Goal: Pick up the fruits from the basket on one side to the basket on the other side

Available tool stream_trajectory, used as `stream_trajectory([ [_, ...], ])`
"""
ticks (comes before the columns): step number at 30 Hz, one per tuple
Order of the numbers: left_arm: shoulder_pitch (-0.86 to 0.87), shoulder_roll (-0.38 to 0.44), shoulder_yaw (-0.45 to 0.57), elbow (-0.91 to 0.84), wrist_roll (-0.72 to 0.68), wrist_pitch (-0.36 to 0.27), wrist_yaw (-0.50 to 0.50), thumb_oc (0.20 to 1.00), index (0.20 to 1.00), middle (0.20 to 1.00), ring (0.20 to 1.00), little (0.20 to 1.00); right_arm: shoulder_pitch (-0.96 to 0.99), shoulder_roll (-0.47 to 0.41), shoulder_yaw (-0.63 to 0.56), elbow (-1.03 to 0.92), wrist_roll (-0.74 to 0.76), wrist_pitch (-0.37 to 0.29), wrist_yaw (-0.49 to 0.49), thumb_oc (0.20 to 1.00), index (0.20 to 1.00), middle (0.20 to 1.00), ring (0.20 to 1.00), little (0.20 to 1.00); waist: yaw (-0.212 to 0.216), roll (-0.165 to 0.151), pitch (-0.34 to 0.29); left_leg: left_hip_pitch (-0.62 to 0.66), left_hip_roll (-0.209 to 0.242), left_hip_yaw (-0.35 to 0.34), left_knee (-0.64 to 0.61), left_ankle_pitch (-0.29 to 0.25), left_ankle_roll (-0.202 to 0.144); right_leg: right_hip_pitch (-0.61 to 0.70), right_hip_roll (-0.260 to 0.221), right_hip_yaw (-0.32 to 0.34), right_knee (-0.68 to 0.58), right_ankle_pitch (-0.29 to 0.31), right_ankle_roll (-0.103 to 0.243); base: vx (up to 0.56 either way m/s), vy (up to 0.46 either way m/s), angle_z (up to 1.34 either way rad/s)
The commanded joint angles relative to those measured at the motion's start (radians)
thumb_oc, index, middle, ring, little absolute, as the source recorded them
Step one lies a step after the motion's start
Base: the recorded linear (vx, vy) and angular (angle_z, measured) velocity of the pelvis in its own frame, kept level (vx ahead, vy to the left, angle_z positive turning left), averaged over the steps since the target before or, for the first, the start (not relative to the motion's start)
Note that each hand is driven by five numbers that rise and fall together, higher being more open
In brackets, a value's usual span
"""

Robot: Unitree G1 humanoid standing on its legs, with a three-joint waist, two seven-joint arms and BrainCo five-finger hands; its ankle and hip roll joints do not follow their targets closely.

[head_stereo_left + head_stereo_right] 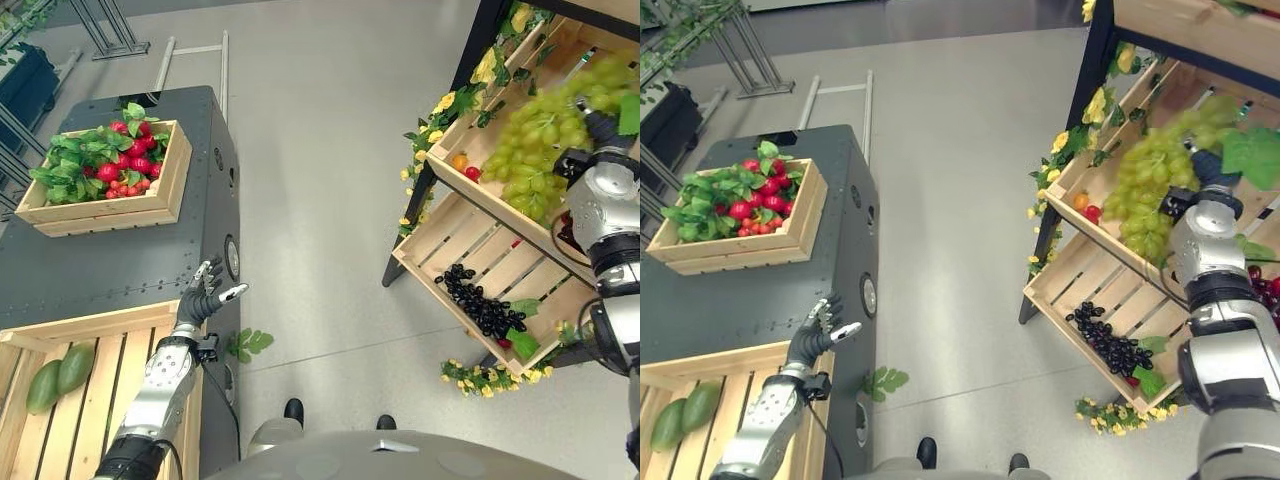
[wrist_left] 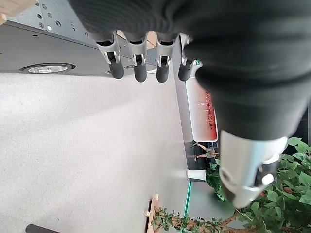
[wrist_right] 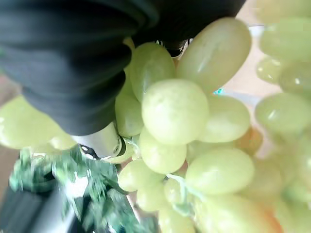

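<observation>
A big bunch of green grapes (image 1: 535, 140) hangs over the inside of the upper wooden crate (image 1: 445, 135) of the shelf on the right. My right hand (image 1: 598, 125) is shut on it, and grapes (image 3: 175, 109) crowd against the palm and thumb in the right wrist view. The crate below (image 1: 455, 240) holds black grapes (image 1: 485, 300). My left hand (image 1: 205, 295) is open and holds nothing; it hovers by the edge of the black cabinet (image 1: 120, 260), its fingers (image 2: 138, 63) straight. Under that arm lies a slatted crate (image 1: 100, 330) with two green mangoes (image 1: 58, 375).
A crate of red fruit and green leaves (image 1: 100, 165) sits on the far part of the black cabinet. An orange fruit (image 1: 460, 160) and a red fruit (image 1: 472, 172) lie in the upper shelf crate. A leaf sprig (image 1: 248, 343) lies on the grey floor between cabinet and shelf.
</observation>
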Motion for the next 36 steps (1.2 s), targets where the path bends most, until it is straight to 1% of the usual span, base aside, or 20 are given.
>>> stream_trajectory([
  [1, 0.003, 0.073, 0.006, -0.068, -0.022, -0.065, -0.005, 1.0, 1.0, 1.0, 1.0, 1.0, -0.139, -0.065, 0.099, -0.024, -0.095, -0.026, 0.005, 0.2, 0.2, 0.2, 0.2, 0.2, -0.002, -0.076, -0.049, 0.001, -0.025, 0.007, 0.056, -0.078, 0.02, -0.044, 0.006, 0.023, 0.065, 0.01, 0.014, -0.01, 0.004, -0.04],
  [2, 0.004, 0.074, 0.008, -0.069, -0.019, -0.065, -0.004, 1.0, 1.0, 1.0, 1.0, 1.0, -0.141, -0.066, 0.113, -0.029, -0.116, -0.02, 0.016, 0.2, 0.2, 0.2, 0.2, 0.2, -0.002, -0.078, -0.048, 0.002, -0.024, 0.009, 0.056, -0.079, 0.021, -0.045, 0.006, 0.026, 0.066, 0.011, 0.014, -0.01, 0.011, -0.04],
  [3, 0.003, 0.074, 0.008, -0.062, -0.014, -0.067, -0.004, 1.0, 1.0, 1.0, 1.0, 1.0, -0.141, -0.073, 0.142, -0.041, -0.178, -0.011, 0.021, 0.2, 0.2, 0.2, 0.2, 0.2, -0.006, -0.08, -0.049, 0.004, -0.024, 0.012, 0.056, -0.08, 0.021, -0.047, 0.007, 0.031, 0.068, 0.011, 0.014, -0.01, 0.011, -0.04],
  [5, 0.003, 0.073, 0.009, -0.062, -0.012, -0.067, -0.003, 1.0, 1.0, 1.0, 1.0, 1.0, -0.136, -0.077, 0.152, -0.053, -0.205, -0.009, 0.022, 0.2, 0.2, 0.2, 0.2, 0.2, -0.007, -0.081, -0.049, 0.005, -0.024, 0.012, 0.055, -0.081, 0.021, -0.048, 0.007, 0.033, 0.069, 0.011, 0.014, 0.0, 0.009, -0.04],
  [7, 0.008, 0.075, 0.014, -0.07, -0.007, -0.068, -0.008, 1.0, 1.0, 1.0, 1.0, 1.0, -0.13, -0.104, 0.19, -0.076, -0.296, 0.008, 0.047, 0.2, 0.2, 0.2, 0.2, 0.2, -0.009, -0.084, -0.05, 0.006, -0.024, 0.013, 0.054, -0.082, 0.022, -0.048, 0.008, 0.034, 0.069, 0.01, 0.015, 0.0, 0.002, -0.02],
  [10, 0.009, 0.074, 0.023, -0.061, 0.004, -0.077, -0.012, 1.0, 1.0, 1.0, 1.0, 1.0, -0.123, -0.131, 0.231, -0.083, -0.407, 0.02, 0.051, 0.2, 0.2, 0.2, 0.2, 0.2, -0.012, -0.087, -0.053, 0.009, -0.024, 0.014, 0.055, -0.083, 0.023, -0.048, 0.007, 0.038, 0.07, 0.01, 0.017, 0.01, 0.006, -0.04],
  [14, 0.008, 0.071, 0.034, -0.063, 0.025, -0.081, -0.013, 1.0, 1.0, 1.0, 1.0, 1.0, -0.103, -0.166, 0.263, -0.12, -0.548, 0.034, 0.055, 0.2, 0.2, 0.2, 0.2, 0.2, -0.011, -0.092, -0.053, 0.01, -0.026, 0.014, 0.056, -0.086, 0.025, -0.048, 0.007, 0.041, 0.071, 0.01, 0.018, 0.0, 0.002, -0.05],
  [16, 0.003, 0.069, 0.035, -0.059, 0.033, -0.085, -0.009, 1.0, 1.0, 1.0, 1.0, 1.0, -0.103, -0.173, 0.269, -0.119, -0.59, 0.04, 0.051, 0.2, 0.2, 0.2, 0.2, 0.2, -0.012, -0.094, -0.053, 0.01, -0.026, 0.014, 0.056, -0.087, 0.026, -0.05, 0.006, 0.043, 0.073, 0.01, 0.019, 0.0, 0.0, 0.0],
  [17, -0.001, 0.071, 0.035, -0.058, 0.034, -0.086, -0.009, 1.0, 1.0, 1.0, 1.0, 1.0, -0.112, -0.178, 0.283, -0.096, -0.606, 0.045, 0.06, 0.316, 0.316, 0.316, 0.316, 0.316, -0.01, -0.097, -0.053, 0.009, -0.027, 0.015, 0.056, -0.087, 0.026, -0.05, 0.006, 0.044, 0.072, 0.012, 0.02, 0.0, 0.0, 0.0],
  [18, -0.001, 0.07, 0.036, -0.058, 0.034, -0.086, -0.009, 1.0, 1.0, 1.0, 1.0, 1.0, -0.124, -0.182, 0.297, -0.086, -0.627, 0.056, 0.062, 1.0, 1.0, 1.0, 1.0, 1.0, -0.01, -0.098, -0.053, 0.01, -0.028, 0.016, 0.055, -0.087, 0.026, -0.05, 0.005, 0.045, 0.072, 0.013, 0.02, -0.04, 0.004, -0.01],
  [19, 0.003, 0.068, 0.037, -0.062, 0.037, -0.085, -0.008, 1.0, 1.0, 1.0, 1.0, 1.0, -0.134, -0.184, 0.301, -0.075, -0.642, 0.067, 0.058, 1.0, 1.0, 1.0, 1.0, 1.0, -0.011, -0.101, -0.053, 0.003, -0.03, 0.018, 0.057, -0.075, 0.027, -0.057, 0.003, 0.047, 0.073, 0.023, 0.019, 0.0, 0.0, 0.0],
  [20, 0.005, 0.067, 0.038, -0.061, 0.037, -0.083, -0.007, 1.0, 1.0, 1.0, 1.0, 1.0, -0.142, -0.18, 0.308, -0.063, -0.65, 0.073, 0.06, 1.0, 1.0, 1.0, 1.0, 1.0, -0.011, -0.099, -0.056, 0.01, -0.029, 0.017, 0.054, -0.087, 0.027, -0.051, 0.005, 0.049, 0.07, 0.015, 0.019, 0.0, 0.0, 0.0],
  [21, 0.008, 0.066, 0.045, -0.065, 0.039, -0.081, -0.006, 1.0, 1.0, 1.0, 1.0, 1.0, -0.15, -0.175, 0.313, -0.061, -0.663, 0.076, 0.059, 1.0, 1.0, 1.0, 1.0, 1.0, -0.012, -0.099, -0.056, 0.01, -0.03, 0.018, 0.054, -0.087, 0.028, -0.052, 0.005, 0.05, 0.07, 0.015, 0.019, 0.0, 0.002, -0.03],
  [22, 0.006, 0.064, 0.046, -0.062, 0.04, -0.08, -0.005, 1.0, 1.0, 1.0, 1.0, 1.0, -0.155, -0.172, 0.311, -0.058, -0.666, 0.079, 0.055, 1.0, 1.0, 1.0, 1.0, 1.0, -0.012, -0.101, -0.054, 0.004, -0.032, 0.02, 0.057, -0.076, 0.029, -0.059, 0.003, 0.05, 0.072, 0.025, 0.018, 0.0, 0.004, -0.05],
  [23, 0.006, 0.063, 0.048, -0.058, 0.044, -0.079, -0.003, 1.0, 1.0, 1.0, 1.0, 1.0, -0.158, -0.169, 0.31, -0.057, -0.665, 0.079, 0.057, 1.0, 1.0, 1.0, 1.0, 1.0, -0.012, -0.099, -0.057, 0.012, -0.031, 0.02, 0.054, -0.088, 0.029, -0.052, 0.005, 0.051, 0.07, 0.016, 0.019, 0.0, 0.006, -0.07],
  [25, 0.006, 0.058, 0.052, -0.058, 0.049, -0.076, -0.001, 1.0, 1.0, 1.0, 1.0, 1.0, -0.164, -0.167, 0.305, -0.062, -0.673, 0.087, 0.056, 1.0, 1.0, 1.0, 1.0, 1.0, -0.013, -0.099, -0.054, 0.007, -0.033, 0.021, 0.056, -0.078, 0.031, -0.059, 0.002, 0.054, 0.074, 0.026, 0.018, 0.01, 0.008, -0.07],
  [26, 0.006, 0.056, 0.051, -0.058, 0.051, -0.076, -0.002, 1.0, 1.0, 1.0, 1.0, 1.0, -0.165, -0.165, 0.303, -0.052, -0.675, 0.088, 0.055, 1.0, 1.0, 1.0, 1.0, 1.0, -0.014, -0.097, -0.057, 0.014, -0.032, 0.02, 0.054, -0.089, 0.031, -0.051, 0.004, 0.055, 0.072, 0.017, 0.019, -0.03, 0.006, -0.04],
  [27, 0.005, 0.056, 0.051, -0.058, 0.051, -0.076, -0.001, 1.0, 1.0, 1.0, 1.0, 1.0, -0.166, -0.165, 0.303, -0.052, -0.675, 0.087, 0.054, 1.0, 1.0, 1.0, 1.0, 1.0, -0.013, -0.099, -0.054, 0.008, -0.033, 0.021, 0.056, -0.078, 0.031, -0.058, 0.002, 0.055, 0.074, 0.026, 0.018, 0.01, 0.007, -0.05],
  [29, 0.007, 0.052, 0.056, -0.064, 0.05, -0.075, -0.003, 1.0, 1.0, 1.0, 1.0, 1.0, -0.172, -0.163, 0.308, -0.039, -0.691, 0.097, 0.058, 1.0, 1.0, 1.0, 1.0, 1.0, -0.013, -0.099, -0.056, 0.008, -0.033, 0.024, 0.054, -0.077, 0.031, -0.058, 0.002, 0.055, 0.074, 0.027, 0.019, -0.01, 0.005, -0.04],
  [36, 0.008, 0.047, 0.06, -0.058, 0.052, -0.072, -0.005, 1.0, 1.0, 1.0, 1.0, 1.0, -0.177, -0.162, 0.302, -0.032, -0.691, 0.099, 0.064, 1.0, 1.0, 1.0, 1.0, 1.0, -0.014, -0.099, -0.06, 0.012, -0.033, 0.023, 0.051, -0.079, 0.032, -0.057, 0.003, 0.055, 0.073, 0.026, 0.019, 0.0, 0.0, 0.0],
])
